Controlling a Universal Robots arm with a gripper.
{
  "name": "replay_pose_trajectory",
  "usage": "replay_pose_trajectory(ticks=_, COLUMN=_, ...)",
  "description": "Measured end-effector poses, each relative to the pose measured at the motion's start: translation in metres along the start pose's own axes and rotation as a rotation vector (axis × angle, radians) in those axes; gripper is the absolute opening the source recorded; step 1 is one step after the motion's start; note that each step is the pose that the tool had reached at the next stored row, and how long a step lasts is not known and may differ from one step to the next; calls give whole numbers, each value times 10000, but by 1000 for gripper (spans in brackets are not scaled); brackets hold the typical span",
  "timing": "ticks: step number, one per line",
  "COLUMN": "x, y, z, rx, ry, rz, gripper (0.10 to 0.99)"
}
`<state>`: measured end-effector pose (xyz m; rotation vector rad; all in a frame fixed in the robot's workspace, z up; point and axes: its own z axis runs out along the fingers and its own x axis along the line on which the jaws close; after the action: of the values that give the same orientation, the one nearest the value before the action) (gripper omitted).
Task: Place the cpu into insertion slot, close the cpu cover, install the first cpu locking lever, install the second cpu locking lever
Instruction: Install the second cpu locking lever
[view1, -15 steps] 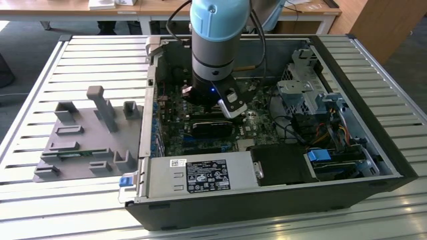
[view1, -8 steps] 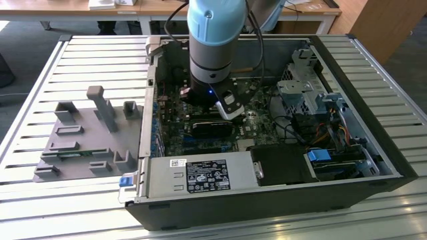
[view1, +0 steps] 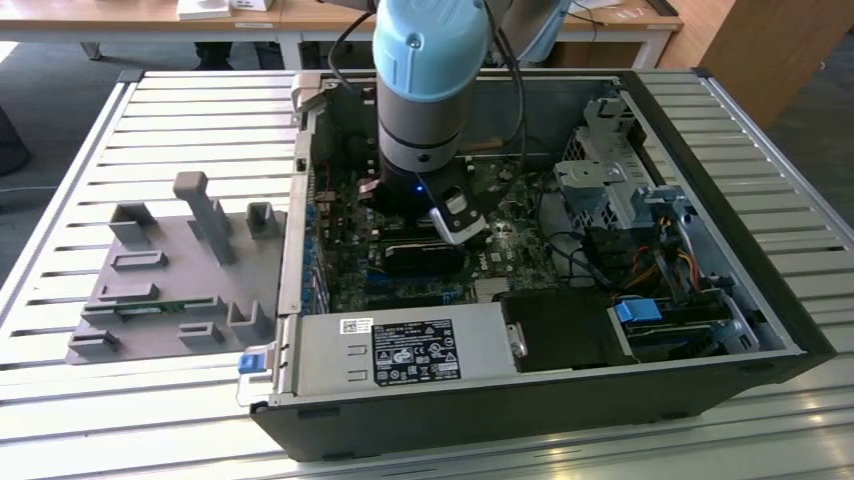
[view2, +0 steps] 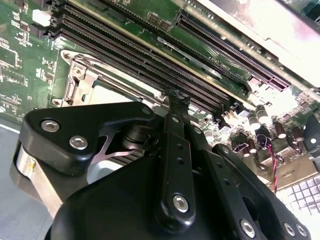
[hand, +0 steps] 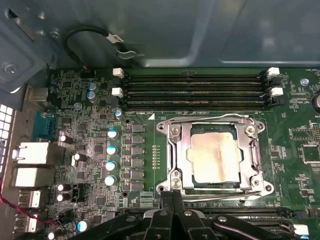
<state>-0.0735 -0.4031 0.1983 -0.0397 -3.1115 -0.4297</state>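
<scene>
An open computer case (view1: 747, 330) lay on a slatted metal table (view1: 80, 400), with wooden desks along the far wall. A grey moulded fixture (view1: 160, 290) sat on the slats well apart from the gripper (view1: 454, 222), which hung low over the green motherboard (hand: 80, 125). Its black fingers (hand: 171, 200) were pressed together, holding nothing. Just beyond the fingertips, the cpu (hand: 216, 157) sat in its socket with the cpu cover (hand: 187, 157) closed over it. Memory slots (hand: 195, 90) ran beyond the socket.

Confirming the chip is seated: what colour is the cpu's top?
Dull grey-tan metallic, clearest in the first wrist view: the cpu.
</scene>
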Motion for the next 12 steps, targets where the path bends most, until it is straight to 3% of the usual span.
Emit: replay_pose_trajectory(ticks=12, x=22, y=-12, z=45, rx=-147, ry=-3, rz=20, gripper=118)
